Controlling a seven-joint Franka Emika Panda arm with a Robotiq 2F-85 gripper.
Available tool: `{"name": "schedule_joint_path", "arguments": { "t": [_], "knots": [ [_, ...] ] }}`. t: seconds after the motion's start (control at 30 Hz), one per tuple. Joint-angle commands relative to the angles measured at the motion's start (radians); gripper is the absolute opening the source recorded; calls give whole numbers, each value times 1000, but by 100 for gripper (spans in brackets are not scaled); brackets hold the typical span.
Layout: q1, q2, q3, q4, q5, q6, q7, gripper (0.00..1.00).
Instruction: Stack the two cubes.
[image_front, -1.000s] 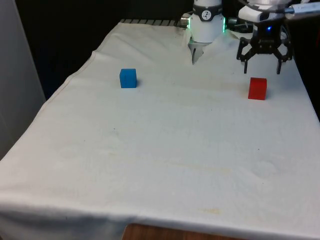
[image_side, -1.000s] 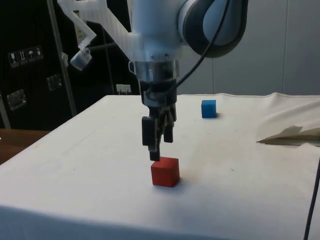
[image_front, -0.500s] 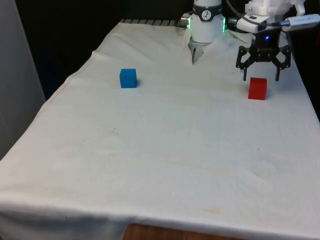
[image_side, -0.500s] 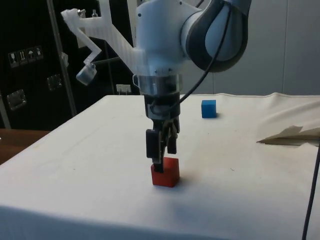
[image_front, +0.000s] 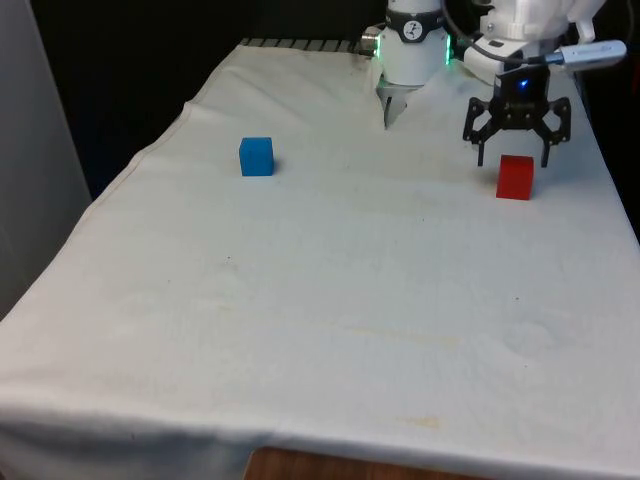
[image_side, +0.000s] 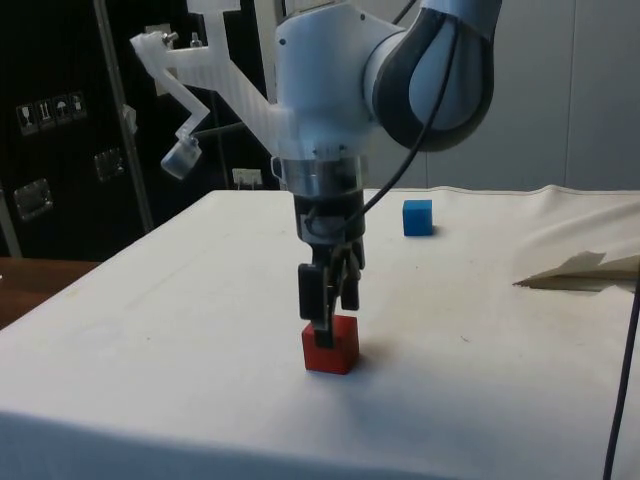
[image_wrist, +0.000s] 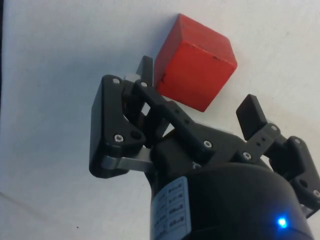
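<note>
Red cube (image_front: 515, 177) resting on the white cloth of the table (image_front: 330, 300), toward 2 o'clock of the table in the front view, near the cloth's edge on the front view's right; in the side view (image_side: 330, 347) sitting at about 6 o'clock, close to the near edge; upright, flat on one face, nothing on top of it. Blue cube (image_front: 256, 157) well apart from it, toward 10 o'clock in the front view, likewise flat on the cloth; in the side view (image_side: 417, 217) far back at roughly 1 o'clock.

Pincer (image_front: 515, 157) lowered over the red cube, fingers spread wide, one to each side of the cube's upper part, wider than the cube itself; gripping nothing. In the side view, pincer (image_side: 326, 335) with fingertips down at the level of the cube's top face, the near finger overlapping the cube's upper edge. In the wrist view, pincer (image_wrist: 200, 105) straddling the red cube (image_wrist: 195, 62), one finger (image_wrist: 145, 75) just beside a side face, the other finger (image_wrist: 251, 116) apart from the cube; contact on either side not certain.

White arm (image_side: 330, 110) rising straight above the pincer; a fold of cloth (image_side: 580, 270) raised at 3 o'clock in the side view.
</note>
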Motion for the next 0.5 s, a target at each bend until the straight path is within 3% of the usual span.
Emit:
{"name": "schedule_joint_path", "arguments": {
  "t": [0.0,0.1,0.13,0.17,0.47],
  "knots": [
    [8,2,-13,-2,-20,14,14,100],
    [9,5,-15,-1,-21,14,15,100],
    [0,5,0,0,0,0,0,100],
    [8,10,-15,0,-20,13,14,100],
    [10,38,-26,11,-21,24,18,100]
  ]
}}
